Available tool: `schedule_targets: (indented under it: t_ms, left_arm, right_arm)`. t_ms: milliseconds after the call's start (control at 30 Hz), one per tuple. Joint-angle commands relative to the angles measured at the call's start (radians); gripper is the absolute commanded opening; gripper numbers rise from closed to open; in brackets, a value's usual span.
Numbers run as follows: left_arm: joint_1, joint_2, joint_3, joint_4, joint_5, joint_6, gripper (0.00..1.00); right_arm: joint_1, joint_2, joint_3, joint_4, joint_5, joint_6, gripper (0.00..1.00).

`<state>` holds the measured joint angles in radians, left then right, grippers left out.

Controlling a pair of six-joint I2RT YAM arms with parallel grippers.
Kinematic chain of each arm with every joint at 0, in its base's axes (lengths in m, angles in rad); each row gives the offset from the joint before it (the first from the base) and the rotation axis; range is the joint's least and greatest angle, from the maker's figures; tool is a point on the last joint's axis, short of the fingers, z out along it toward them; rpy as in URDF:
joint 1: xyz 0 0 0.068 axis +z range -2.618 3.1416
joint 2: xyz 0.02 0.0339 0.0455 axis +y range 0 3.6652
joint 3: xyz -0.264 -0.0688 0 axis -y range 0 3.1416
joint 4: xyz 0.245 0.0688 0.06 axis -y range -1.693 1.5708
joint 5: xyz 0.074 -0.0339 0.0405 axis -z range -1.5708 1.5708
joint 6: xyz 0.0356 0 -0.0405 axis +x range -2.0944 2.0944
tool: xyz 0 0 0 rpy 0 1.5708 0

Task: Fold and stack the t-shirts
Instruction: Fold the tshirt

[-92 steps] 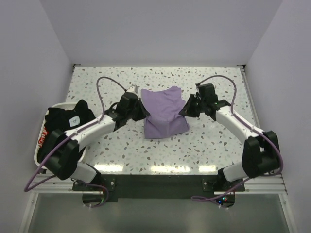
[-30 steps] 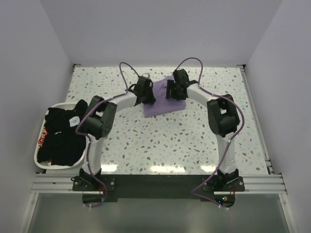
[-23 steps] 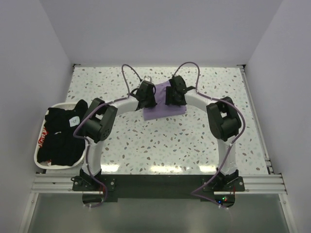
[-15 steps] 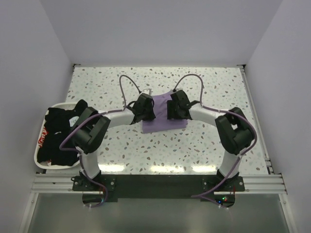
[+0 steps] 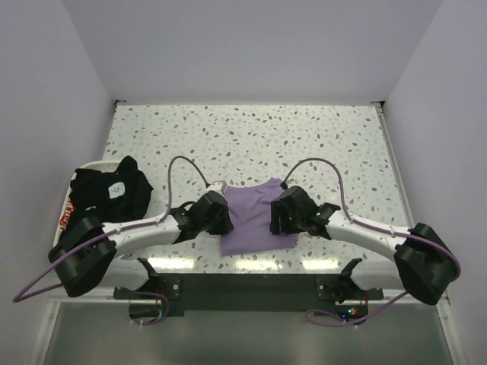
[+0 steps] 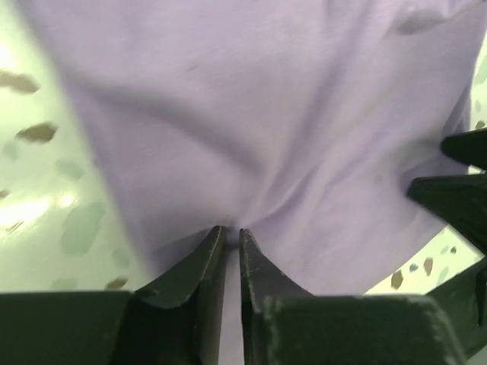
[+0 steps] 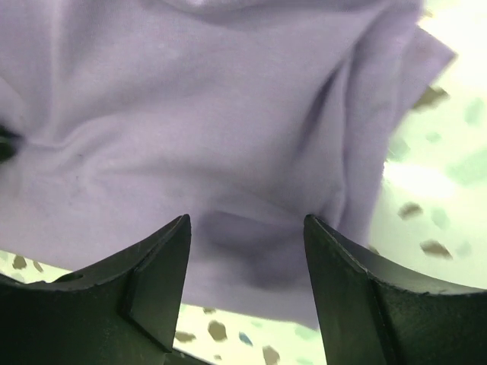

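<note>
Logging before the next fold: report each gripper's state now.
Left gripper: just starting to open, releasing the lavender t-shirt.
Right gripper: open, jaws spread over the same shirt, gripping nothing.

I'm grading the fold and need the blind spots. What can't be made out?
Top view: side edges of the lavender t-shirt, under the left tool and right tool.
Top view: black t-shirts, a dark heap; count unclear.
Left wrist view: the cloth's near edge, behind the fingers.
</note>
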<state>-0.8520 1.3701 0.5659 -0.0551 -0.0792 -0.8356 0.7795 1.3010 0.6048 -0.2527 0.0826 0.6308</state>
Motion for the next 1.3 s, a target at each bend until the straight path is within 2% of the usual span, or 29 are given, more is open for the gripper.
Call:
schedule_targets:
  t_ms: [0,67,167,233,367,467,700,1267]
  left_arm:
    - [-0.001,-0.121,-0.015,-0.136,-0.060,-0.030,0.21]
    - [-0.002,-0.175,0.017,-0.161,-0.108,-0.017,0.27]
    - [0.017,-0.186,0.074,-0.222,-0.192,0.016,0.35]
    - [0.054,-0.155,0.118,-0.233,-0.195,0.039,0.35]
    - [0.171,-0.109,0.169,-0.209,-0.172,0.107,0.35]
    - [0.209,-0.074,0.201,-0.195,-0.165,0.139,0.35]
    - [0.231,0.015,0.256,-0.160,-0.151,0.165,0.35]
    - [0.243,0.149,0.292,-0.075,-0.056,0.135,0.33]
  right_arm:
    - [-0.005,-0.113,0.007,-0.154,0.080,0.052,0.64]
    - [-0.006,-0.167,0.053,-0.197,0.118,0.038,0.64]
    - [-0.014,-0.160,0.128,-0.224,0.247,0.000,0.63]
    - [-0.032,-0.132,0.185,-0.237,0.278,-0.022,0.62]
    - [-0.117,-0.063,0.225,-0.188,0.243,-0.062,0.56]
    - [-0.186,-0.013,0.236,-0.137,0.175,-0.072,0.51]
    - [-0.207,0.073,0.268,-0.070,0.125,-0.063,0.47]
    - [-0.209,0.145,0.291,-0.017,0.108,-0.031,0.46]
